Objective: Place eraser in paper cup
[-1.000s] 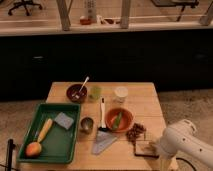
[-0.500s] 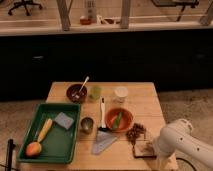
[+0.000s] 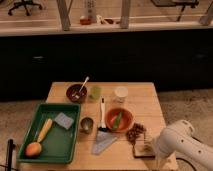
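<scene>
1. Okay, down at the front right corner of the wooden worktop (image 3: pixel 150 102), the robot's white arm (image 3: pixel 182 145) curls in from the right edge.
2. Its gripper (image 3: pixel 152 146) sits low, right at the eraser (image 3: pixel 141 150); how wide it stands, or whether it has any hold, I cannot tell.
3. That eraser lies flat near the front edge, pale top up, dark rim towards us, just in front of a brown cluster (image 3: pixel 135 133).
4. Across the worktop, the paper cup (image 3: pixel 120 94) stands upright at the back, well apart from the eraser.
5. Between them sits an orange bowl (image 3: pixel 119 119) with something green inside.
6. Left of the paper cup: a translucent green cup (image 3: pixel 95 92), then a dark bowl (image 3: pixel 76 93) with a spoon.
7. A blue-grey cloth (image 3: pixel 103 142) lies left of the eraser, a metal cup (image 3: pixel 86 124) beyond it.
8. Far left, the green tray (image 3: pixel 50 145) holds a grey sponge (image 3: pixel 64 120).
</scene>
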Robot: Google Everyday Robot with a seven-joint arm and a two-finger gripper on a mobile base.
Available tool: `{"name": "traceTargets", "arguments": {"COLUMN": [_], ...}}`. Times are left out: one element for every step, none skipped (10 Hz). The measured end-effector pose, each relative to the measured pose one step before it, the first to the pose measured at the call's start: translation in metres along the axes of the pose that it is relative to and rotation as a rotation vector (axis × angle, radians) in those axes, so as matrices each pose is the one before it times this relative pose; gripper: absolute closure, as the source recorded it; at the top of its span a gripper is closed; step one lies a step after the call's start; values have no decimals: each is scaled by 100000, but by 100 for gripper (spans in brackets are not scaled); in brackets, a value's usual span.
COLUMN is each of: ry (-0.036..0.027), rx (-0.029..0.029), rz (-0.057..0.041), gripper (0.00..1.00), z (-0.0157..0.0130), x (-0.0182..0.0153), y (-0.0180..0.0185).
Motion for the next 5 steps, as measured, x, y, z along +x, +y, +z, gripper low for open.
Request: {"name": "traceTargets", "arguments": {"ry": [-300, -408, -732, -317, -285], "rx": [58, -31, -539, -596, -271], "rz": [-454, -691, -1014, -522, -432], "gripper": [24, 24, 24, 24, 25], "z": [-20, 51, 197, 149, 147], "x": [-112, -193, -278, -100, -122], "y": [-45, -192, -343, -179, -254]}}
